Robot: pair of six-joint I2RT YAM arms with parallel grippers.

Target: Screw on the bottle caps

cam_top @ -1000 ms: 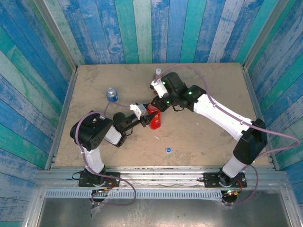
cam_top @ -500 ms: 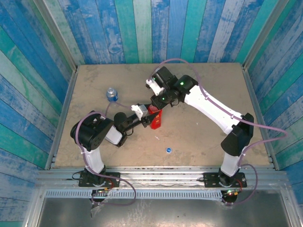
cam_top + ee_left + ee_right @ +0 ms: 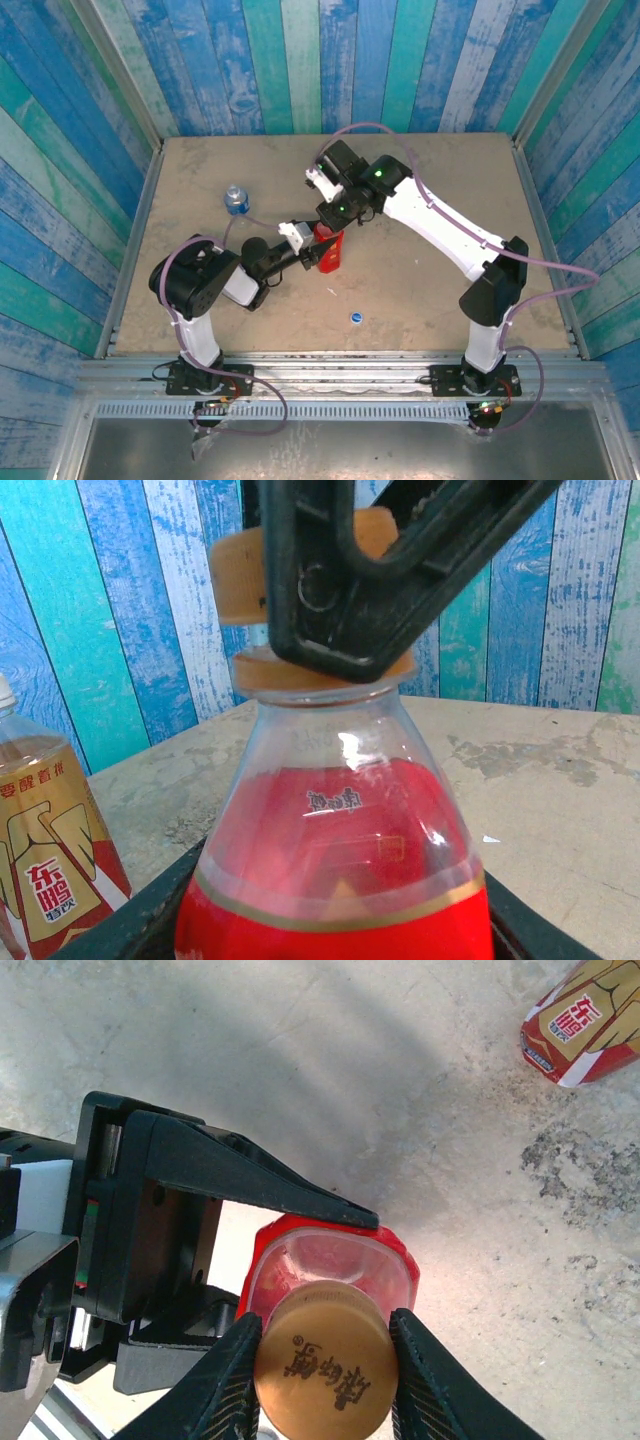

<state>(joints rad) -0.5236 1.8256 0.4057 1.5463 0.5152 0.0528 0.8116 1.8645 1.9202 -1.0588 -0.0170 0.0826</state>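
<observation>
In the middle of the top view, the left gripper is clamped around the body of the upright red drink bottle. The right gripper pinches the orange cap, which sits on the bottle's neck. The blue cap lies apart, lower in the frame.

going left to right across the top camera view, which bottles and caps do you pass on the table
small clear plastic bottle with a blue label → red plastic drink bottle → tiny round blue plastic cap
</observation>
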